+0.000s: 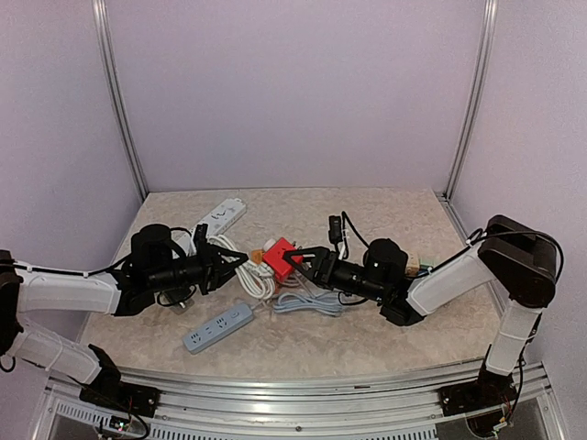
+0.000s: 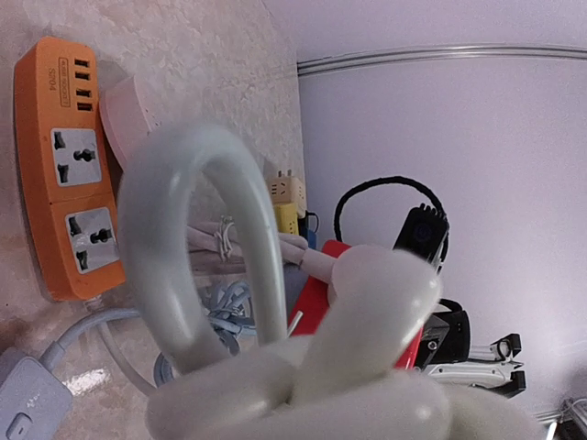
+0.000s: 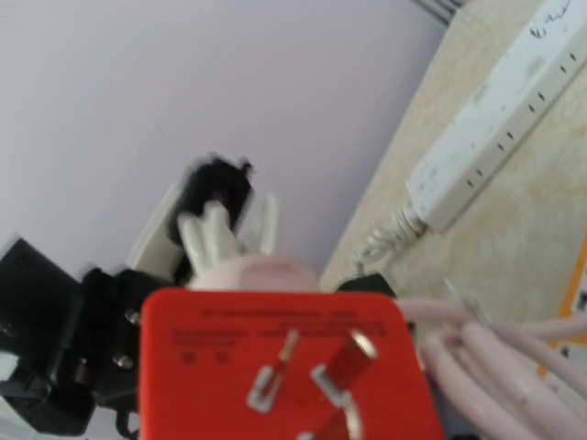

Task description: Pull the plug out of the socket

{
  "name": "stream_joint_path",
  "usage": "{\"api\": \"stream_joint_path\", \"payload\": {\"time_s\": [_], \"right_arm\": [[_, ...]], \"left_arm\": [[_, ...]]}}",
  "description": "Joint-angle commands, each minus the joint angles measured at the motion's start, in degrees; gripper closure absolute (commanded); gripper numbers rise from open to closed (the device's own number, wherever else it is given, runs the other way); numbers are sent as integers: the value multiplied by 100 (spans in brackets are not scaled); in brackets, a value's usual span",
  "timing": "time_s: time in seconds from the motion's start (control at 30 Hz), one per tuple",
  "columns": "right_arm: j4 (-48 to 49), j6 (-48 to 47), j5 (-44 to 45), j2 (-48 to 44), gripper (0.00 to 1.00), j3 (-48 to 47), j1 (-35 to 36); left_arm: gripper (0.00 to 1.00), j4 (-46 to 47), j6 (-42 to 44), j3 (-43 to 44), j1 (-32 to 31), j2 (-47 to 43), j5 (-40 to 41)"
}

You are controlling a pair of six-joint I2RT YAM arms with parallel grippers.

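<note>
A red socket adapter [image 1: 282, 256] is held above the table in the middle, in my right gripper [image 1: 298, 260], which is shut on it. In the right wrist view its metal prongs [image 3: 312, 376] face the camera. A pale white plug [image 3: 257, 272] sits against its far side and seems still inserted; it also shows in the left wrist view [image 2: 385, 284]. My left gripper [image 1: 237, 263] is closed around the plug's thick white looped cable [image 2: 202, 266]. The cable hides the left fingers in the wrist view.
An orange power strip [image 2: 73, 174] lies under the cables. A white power strip [image 1: 220, 214] lies at the back left and a blue-grey one [image 1: 218, 327] at the front. A grey cable coil [image 1: 307, 301] and a yellow cube adapter [image 2: 284, 197] lie nearby.
</note>
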State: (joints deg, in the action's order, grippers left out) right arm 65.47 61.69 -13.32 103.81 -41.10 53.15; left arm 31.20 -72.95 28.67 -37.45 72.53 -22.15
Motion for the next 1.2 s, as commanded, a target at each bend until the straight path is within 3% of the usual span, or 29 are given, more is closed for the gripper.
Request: {"api": "stream_joint_path", "payload": {"time_s": [0.0, 0.13, 0.23, 0.4, 0.47, 0.53, 0.63, 0.8, 0.93, 1.17], "right_arm": [[196, -133, -14, -186, 44, -84, 73], [10, -260, 146, -511, 66, -4, 75], [-280, -421, 272, -759, 82, 10, 75], [-1374, -878, 696, -1285, 99, -15, 79], [-2175, -1192, 922, -1545, 100, -168, 75], [-2982, -1517, 1150, -1774, 100, -348, 79], [-4136, -1992, 1296, -2033, 100, -791, 10], [-5445, -2423, 1085, -2195, 100, -1365, -273], [-6063, -2543, 582, -2143, 100, -1807, -529], [-6950, -2915, 89, -2030, 100, -2624, -637]], "left_arm": [[100, 776, 76, 38, -99, -283, -181], [99, 300, 351, 112, -111, -216, -115], [86, -146, 674, 307, -138, -110, -153], [30, -1115, 1437, 701, -135, -69, 31], [17, -1756, 1870, 908, -131, -185, 343], [10, -2480, 2413, 1161, -135, -356, 722], [2, -3595, 3246, 1542, -152, -592, 1476], [1, -4752, 4519, 1889, -343, -851, 3192], [2, -4274, 5830, 1915, -887, -976, 3825], [2, -2872, 7594, 1759, -1722, -600, 2979]]}}
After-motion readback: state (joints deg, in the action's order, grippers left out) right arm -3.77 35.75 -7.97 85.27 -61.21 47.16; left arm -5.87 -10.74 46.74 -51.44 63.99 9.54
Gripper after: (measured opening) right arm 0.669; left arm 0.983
